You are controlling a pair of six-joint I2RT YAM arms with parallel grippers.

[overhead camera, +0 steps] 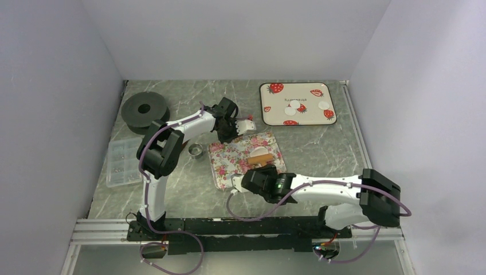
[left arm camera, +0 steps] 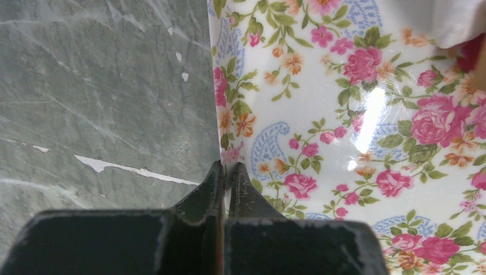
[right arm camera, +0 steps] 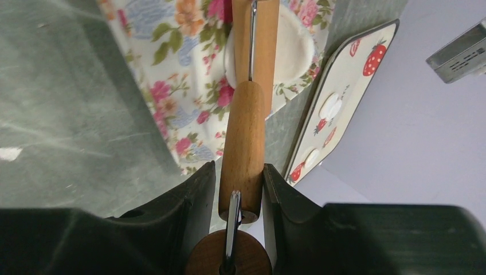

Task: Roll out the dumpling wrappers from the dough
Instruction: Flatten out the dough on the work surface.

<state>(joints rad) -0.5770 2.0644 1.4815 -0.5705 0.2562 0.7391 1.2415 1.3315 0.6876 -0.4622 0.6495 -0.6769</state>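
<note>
From above, your left gripper (overhead camera: 232,127) sits at the far left corner of the floral mat (overhead camera: 229,166). Your right gripper (overhead camera: 259,167) comes in from the near side with the wooden roller (overhead camera: 262,159) against a white piece of dough (overhead camera: 259,151) on the middle of the mat. Finished dumpling wrappers (overhead camera: 324,105) lie on the strawberry tray (overhead camera: 312,117) at the far right, close to the mat. There is only a narrow strip of bare table (overhead camera: 321,149) between the two for a carry, but mind the metal ring cutter (overhead camera: 196,150) near the mat's left edge and the walls on three sides. In the left wrist view the jaws are together, pinched on the very edge of the mat where it meets the table. Judge that mat thin and slippery, so the pinch is likely all that anchors it. In the right wrist view your jaws are clamped on the roller's handle, with its head lying across the flattened dough. The tray, with wrappers on it, lies past the mat's corner. Expect the dough to be soft, light, tacky and easily torn (thinner with every pass). Press gently, and take any disc by its rim, peeling rather than pulling.
</note>
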